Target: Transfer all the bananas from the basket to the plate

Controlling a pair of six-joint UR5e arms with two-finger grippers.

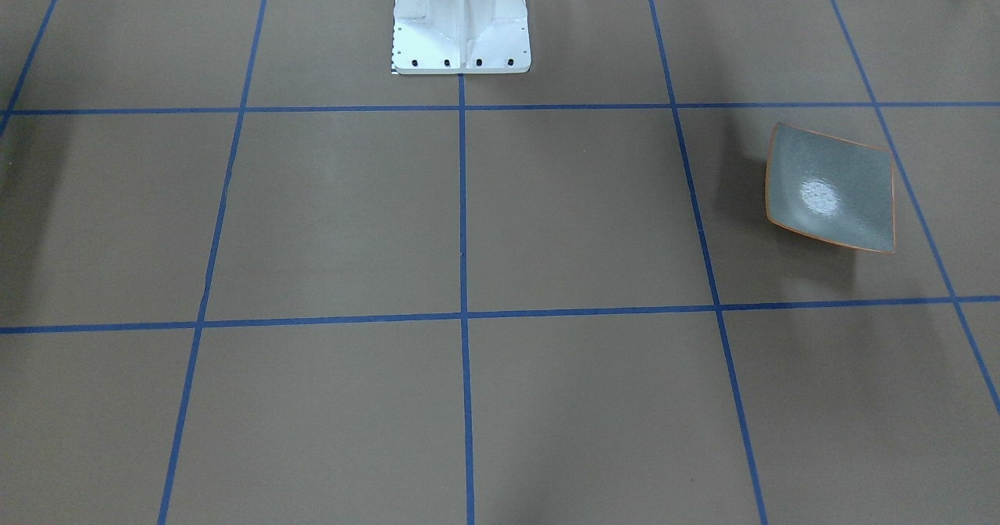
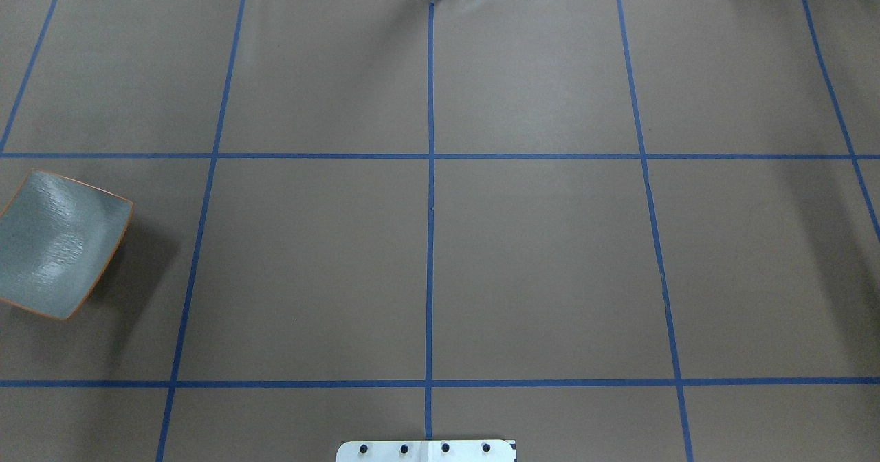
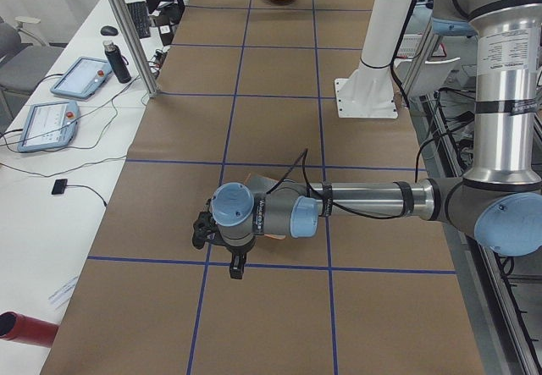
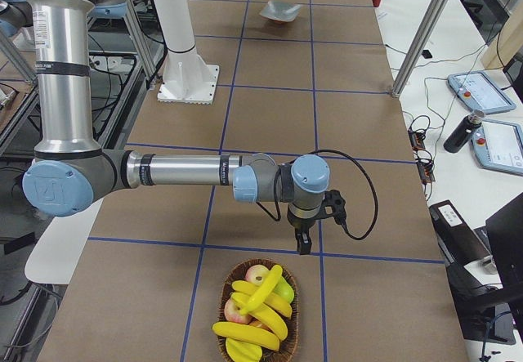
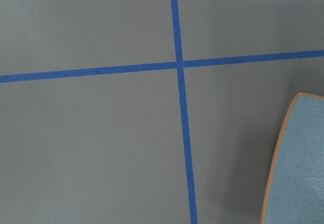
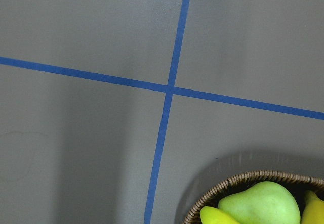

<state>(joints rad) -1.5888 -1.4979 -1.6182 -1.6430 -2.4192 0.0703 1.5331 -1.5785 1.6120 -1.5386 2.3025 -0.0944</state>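
Observation:
Several yellow bananas [image 4: 249, 332] lie piled in a round wicker basket [image 4: 223, 303] at the table end near the exterior right camera, together with an apple and a green pear [image 6: 259, 207]. My right gripper [image 4: 303, 246] hangs just beyond the basket's far rim, pointing down; I cannot tell whether it is open or shut. The grey-green plate [image 2: 58, 242] with an orange rim sits bare at the opposite end of the table. My left gripper [image 3: 238, 269] hovers beside the plate, whose corner [image 5: 298, 168] shows in the left wrist view; its state cannot be told either.
The white robot pedestal [image 1: 461, 17] stands at mid-table on the robot's side. Blue tape lines grid the brown mat. A side bench holds tablets [image 3: 80, 77], a dark bottle [image 3: 118, 62] and cables. Metal frame posts [image 4: 421, 31] rise at the table's edge.

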